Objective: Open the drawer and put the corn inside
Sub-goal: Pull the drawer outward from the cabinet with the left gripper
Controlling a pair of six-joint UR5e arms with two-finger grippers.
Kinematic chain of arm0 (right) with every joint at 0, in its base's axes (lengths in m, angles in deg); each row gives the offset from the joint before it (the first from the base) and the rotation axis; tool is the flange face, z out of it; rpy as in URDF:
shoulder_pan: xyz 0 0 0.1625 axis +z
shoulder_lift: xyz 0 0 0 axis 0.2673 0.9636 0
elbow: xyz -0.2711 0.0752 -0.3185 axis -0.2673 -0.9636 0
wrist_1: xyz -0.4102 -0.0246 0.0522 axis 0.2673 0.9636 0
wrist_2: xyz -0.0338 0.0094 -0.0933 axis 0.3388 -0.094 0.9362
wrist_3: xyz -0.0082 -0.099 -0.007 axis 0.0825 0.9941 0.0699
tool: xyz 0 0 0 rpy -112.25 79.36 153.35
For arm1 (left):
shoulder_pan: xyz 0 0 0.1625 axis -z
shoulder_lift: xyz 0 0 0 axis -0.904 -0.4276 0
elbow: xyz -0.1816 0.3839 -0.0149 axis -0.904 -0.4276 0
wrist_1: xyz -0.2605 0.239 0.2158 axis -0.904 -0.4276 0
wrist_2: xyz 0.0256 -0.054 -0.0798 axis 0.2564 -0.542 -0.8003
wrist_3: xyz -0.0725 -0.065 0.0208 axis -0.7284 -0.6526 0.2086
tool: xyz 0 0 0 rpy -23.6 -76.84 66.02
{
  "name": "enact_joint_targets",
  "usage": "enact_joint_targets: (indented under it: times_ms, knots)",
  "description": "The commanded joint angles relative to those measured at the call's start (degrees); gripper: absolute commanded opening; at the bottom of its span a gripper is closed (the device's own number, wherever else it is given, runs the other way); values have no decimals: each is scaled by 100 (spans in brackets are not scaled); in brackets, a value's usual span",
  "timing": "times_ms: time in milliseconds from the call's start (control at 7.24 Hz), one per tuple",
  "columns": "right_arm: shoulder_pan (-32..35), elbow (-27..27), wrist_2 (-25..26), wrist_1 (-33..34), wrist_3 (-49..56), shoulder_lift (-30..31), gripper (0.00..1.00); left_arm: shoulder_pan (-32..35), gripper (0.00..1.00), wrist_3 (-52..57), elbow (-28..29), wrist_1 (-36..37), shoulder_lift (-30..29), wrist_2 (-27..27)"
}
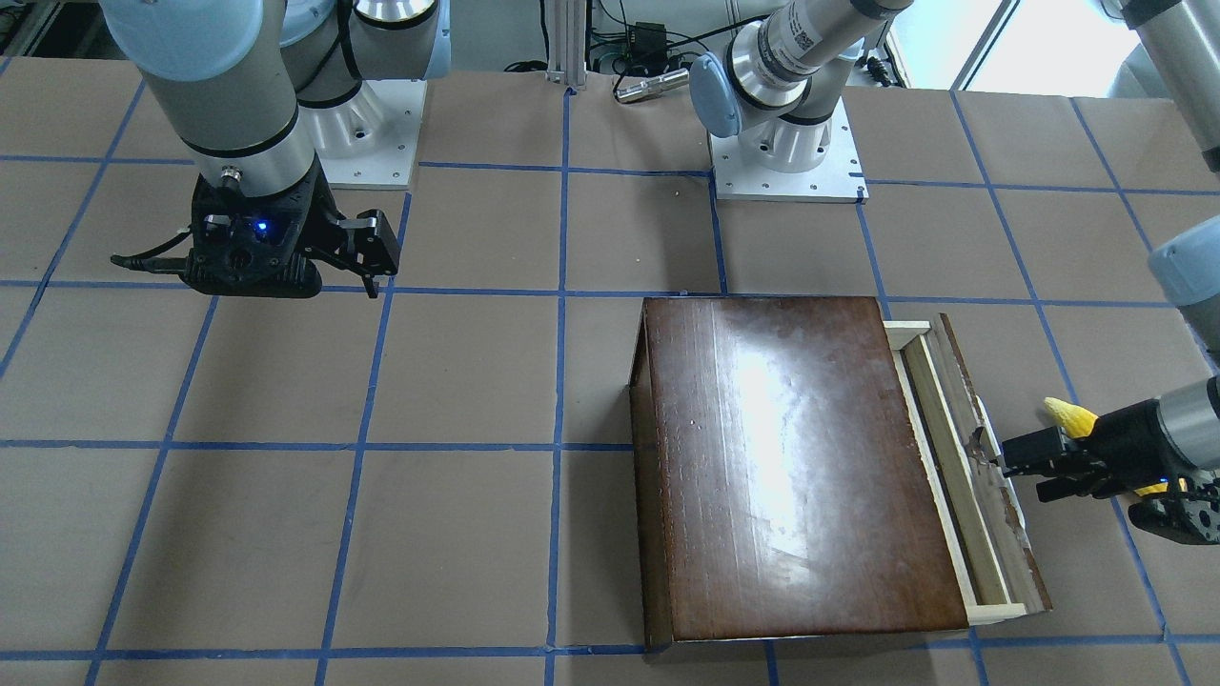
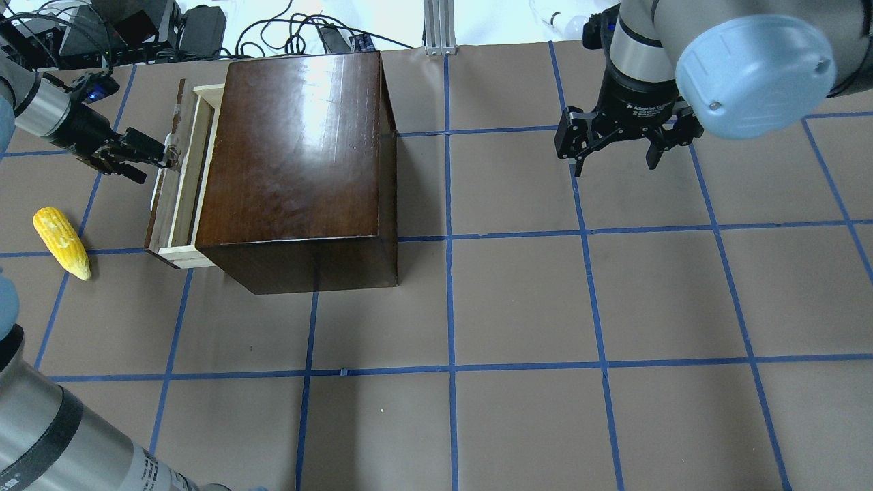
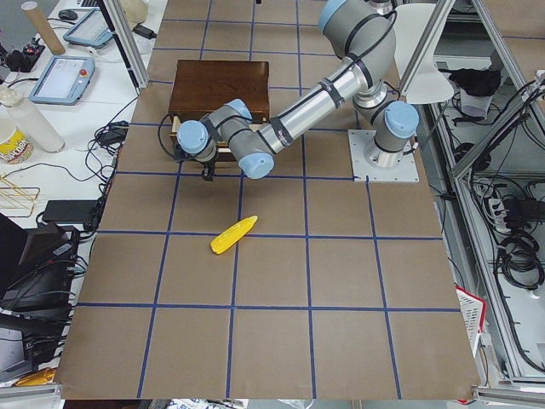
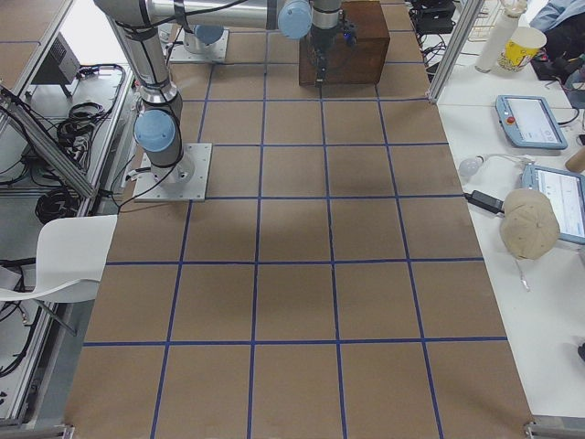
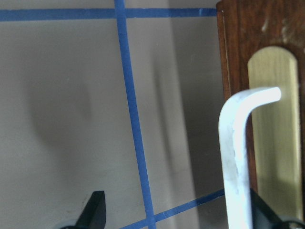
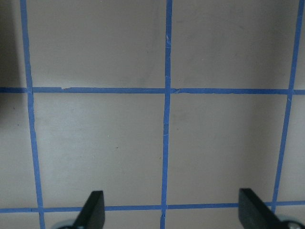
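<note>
The glossy dark-brown box (image 2: 293,150) stands at the table's left. Its drawer (image 2: 185,184) is pulled out a little, showing pale wood behind the dark worn front panel (image 2: 162,204). My left gripper (image 2: 144,157) is open at the front panel. In the left wrist view the white handle (image 5: 233,152) stands between the fingers, close against one fingertip (image 5: 262,214). The yellow corn (image 2: 61,242) lies on the table beside the drawer, apart from the gripper; it also shows in the front-facing view (image 1: 1069,414). My right gripper (image 2: 614,160) is open and empty above the bare table.
The table is brown paper with a blue tape grid (image 2: 450,372). The two arm bases (image 1: 786,162) are bolted to it at the robot's side. Cables and electronics (image 2: 136,27) lie beyond the table's far edge behind the box.
</note>
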Motion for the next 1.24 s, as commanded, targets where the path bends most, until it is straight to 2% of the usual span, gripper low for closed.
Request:
enact_joint_targets:
  times_ms: [0, 1105]
  knots:
    - [0, 0, 0, -4, 0, -3, 100, 0, 100, 227, 48, -14, -9, 164]
    - [0, 0, 0, -3, 0, -3, 100, -273, 100, 519, 250, -84, -124, 393]
